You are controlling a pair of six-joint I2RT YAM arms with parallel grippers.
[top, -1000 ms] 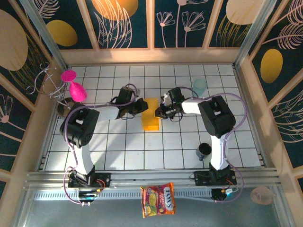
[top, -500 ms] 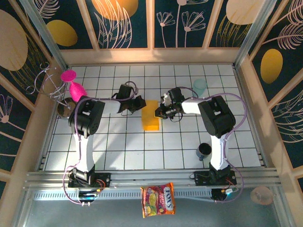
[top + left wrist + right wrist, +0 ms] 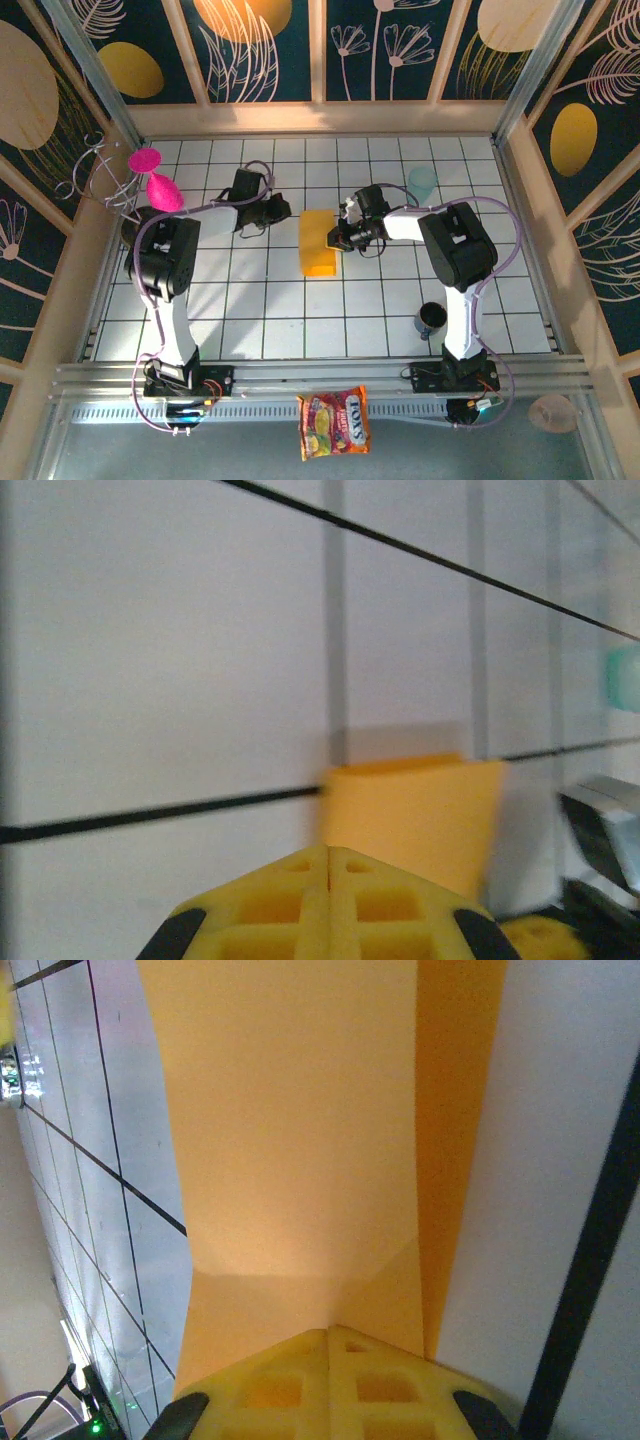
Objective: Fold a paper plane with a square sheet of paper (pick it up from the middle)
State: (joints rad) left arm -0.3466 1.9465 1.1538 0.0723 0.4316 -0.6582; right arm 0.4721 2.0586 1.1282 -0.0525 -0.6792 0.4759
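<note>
Orange folded paper (image 3: 320,248) touches the closed right end effector (image 3: 339,238); left end effector (image 3: 282,210), closed, stands apart.

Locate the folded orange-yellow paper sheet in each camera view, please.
Top external: folded orange-yellow paper sheet at picture centre.
Left wrist: sheet low, right of centre.
Right wrist: sheet central, from the top edge downward.
Shared landmark: white tiled table with dark grid lines.
</note>
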